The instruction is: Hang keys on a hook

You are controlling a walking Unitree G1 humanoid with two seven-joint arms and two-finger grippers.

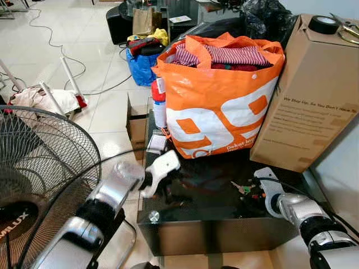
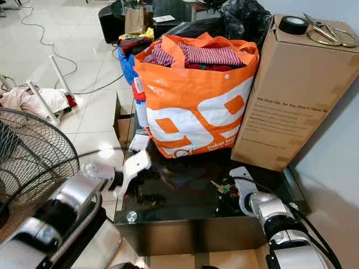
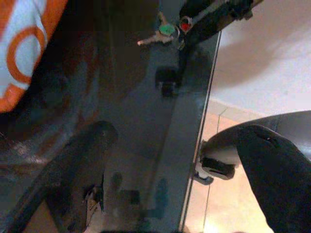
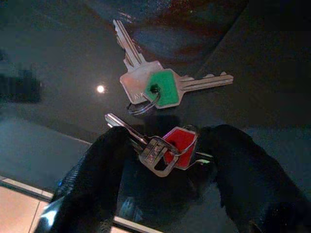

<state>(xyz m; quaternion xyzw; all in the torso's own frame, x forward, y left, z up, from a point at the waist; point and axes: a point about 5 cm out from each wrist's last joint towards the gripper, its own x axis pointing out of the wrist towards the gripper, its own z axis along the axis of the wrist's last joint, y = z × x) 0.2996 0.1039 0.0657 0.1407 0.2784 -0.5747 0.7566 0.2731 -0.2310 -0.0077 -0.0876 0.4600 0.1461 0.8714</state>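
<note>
A bunch of keys lies on the black glass table [image 1: 196,216] near its right front corner. One key has a green cap [image 4: 163,87] and another a red cap [image 4: 181,141]. My right gripper [image 4: 165,162] is down on the tabletop, its two black fingers pressed against either side of the red-capped keys, while the green-capped key lies just beyond the fingertips. The same keys [image 1: 242,188] sit just left of the right gripper [image 1: 255,194]. Over the table's left front part, my left gripper [image 1: 152,188] hovers open and holds nothing.
An orange bag [image 1: 219,106] full of clothes stands at the back of the table, beside a tall cardboard box [image 1: 308,95] topped with a tape roll [image 1: 324,24] and scissors. A floor fan [image 1: 39,168] stands close on my left. Cables and bags cover the floor beyond.
</note>
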